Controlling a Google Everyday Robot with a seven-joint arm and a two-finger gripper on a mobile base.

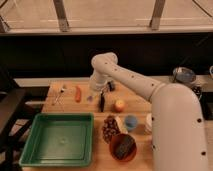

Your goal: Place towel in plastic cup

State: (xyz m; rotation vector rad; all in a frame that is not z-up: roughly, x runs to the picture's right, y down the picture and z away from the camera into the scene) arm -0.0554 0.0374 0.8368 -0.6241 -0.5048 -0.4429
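Plastic cup [130, 122], round and pale blue, stands near the claw [102, 103], grip unclear.

this looks like a robot test space in an office-type building, not a home. a small pale wooden desk [65, 107] stands below a long window with grey metal posts [62, 15]. on it are a green plastic tray [30, 150], an orange carrot-shaped piece [78, 93] and a small light-blue round cup [130, 122]. a bulky white robot arm [165, 105] reaches over it, its tool [102, 102] hanging above the desk.
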